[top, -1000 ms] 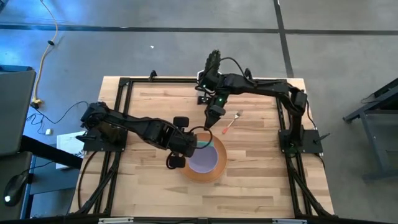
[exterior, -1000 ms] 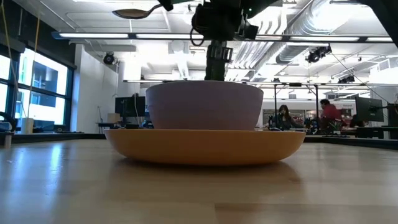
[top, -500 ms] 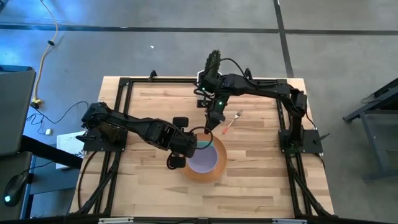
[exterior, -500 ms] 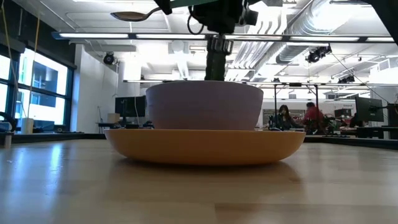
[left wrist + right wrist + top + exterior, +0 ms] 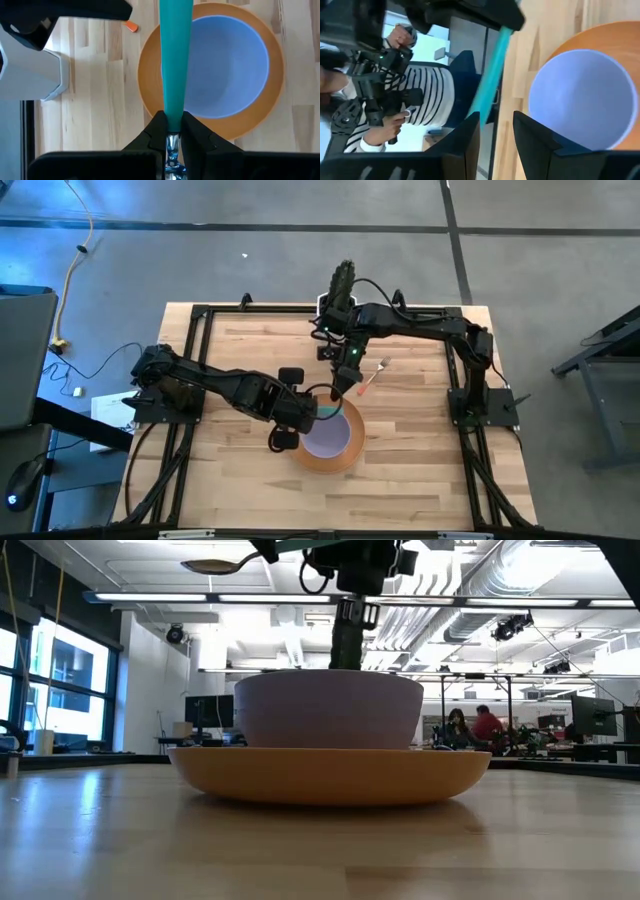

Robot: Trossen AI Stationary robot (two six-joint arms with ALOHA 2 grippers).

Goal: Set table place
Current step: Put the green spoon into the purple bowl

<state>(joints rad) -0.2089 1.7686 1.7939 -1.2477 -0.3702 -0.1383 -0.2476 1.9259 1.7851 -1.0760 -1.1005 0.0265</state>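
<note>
Right gripper (image 5: 345, 386) has shifted lower in the high view, toward the bowl (image 5: 331, 434); its jaws stand apart, empty. Left gripper (image 5: 172, 131) clamps the spoon (image 5: 175, 60) above bowl and plate (image 5: 351, 459), lower centre; fork (image 5: 371, 378) lies centre right.

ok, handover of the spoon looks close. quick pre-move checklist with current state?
1. Left gripper holds the spoon: ok, fingers shut on the teal handle just above the metal neck.
2. Right gripper ready to receive: ok, open, the teal handle runs into the gap between its fingers.
3. Right fingers touching the handle: cannot tell.
4. Lilac bowl seated in the orange plate: ok, centred and level in the low view.
5. Spoon clear of the bowl: ok, it is held high above the rim in the low view.
6. Fork placed beside the plate: not ok, lying apart on the table, to the right of the right gripper.
</note>
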